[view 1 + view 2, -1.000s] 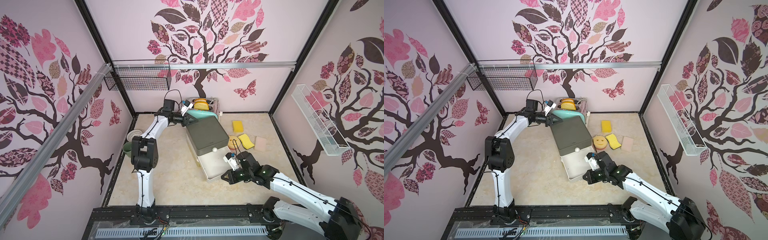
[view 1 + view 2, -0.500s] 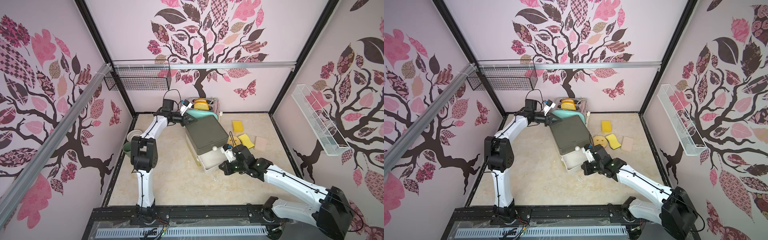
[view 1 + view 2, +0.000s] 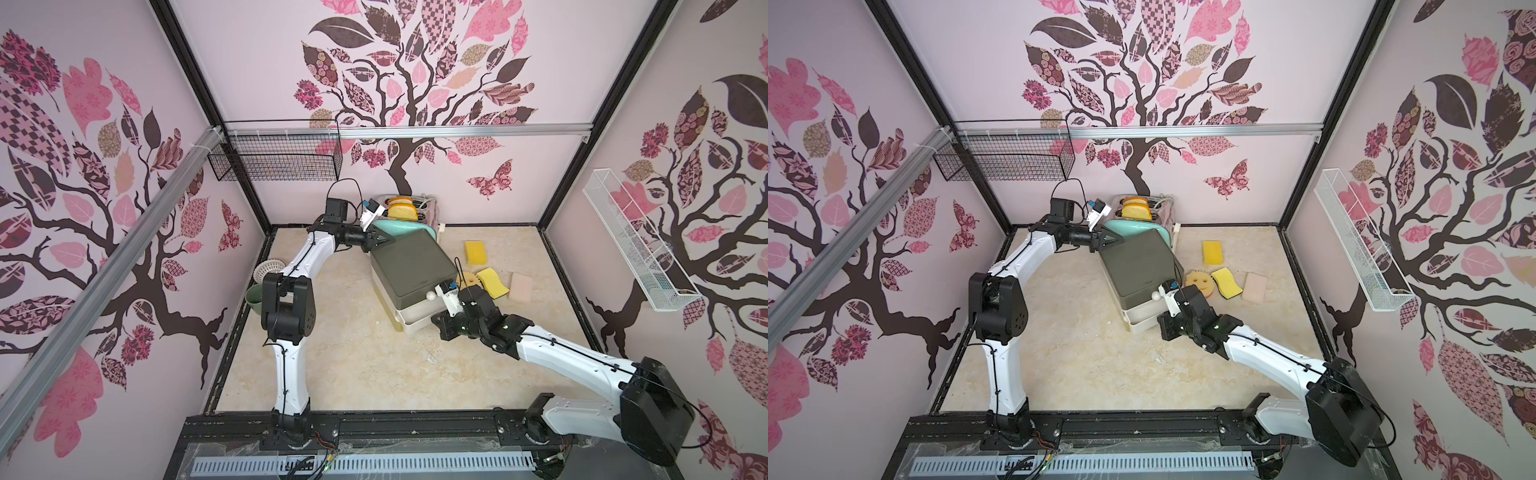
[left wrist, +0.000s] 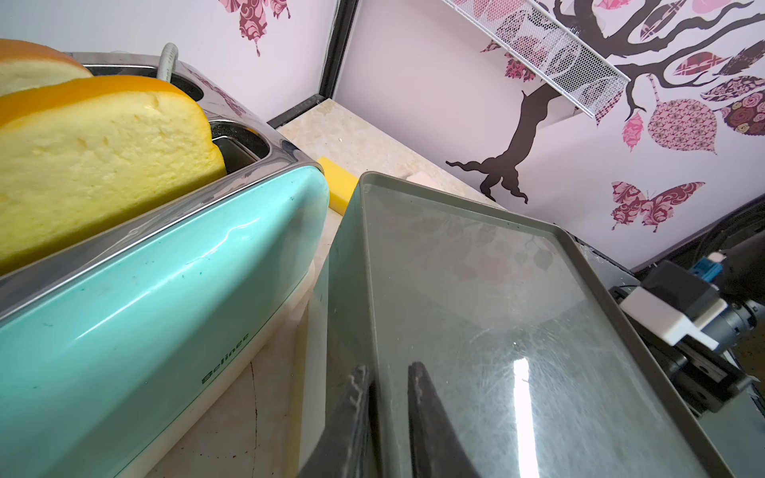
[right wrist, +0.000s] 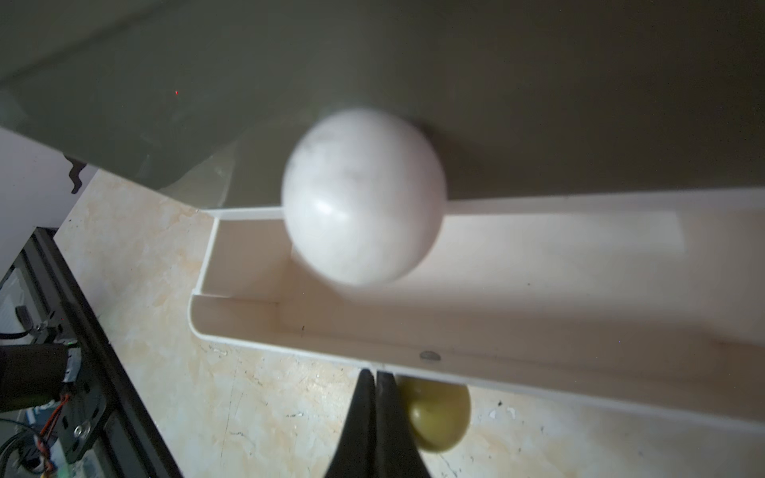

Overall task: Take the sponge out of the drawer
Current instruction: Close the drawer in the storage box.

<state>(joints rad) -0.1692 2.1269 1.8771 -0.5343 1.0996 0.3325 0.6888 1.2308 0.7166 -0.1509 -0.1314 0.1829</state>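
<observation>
Right jaws (pressed together) sit beside the knob of the drawer.

Two arms, left arm & right arm: white shells, chunky black joint housings. Thin black cable along each link, w/ a loop over the left wrist. Left gripper & right gripper: black tapered fingers. White cam mounts, blue plugs.

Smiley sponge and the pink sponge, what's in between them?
The yellow scrub sponge lies between the smiley sponge and the pink sponge, in both top views.
</observation>
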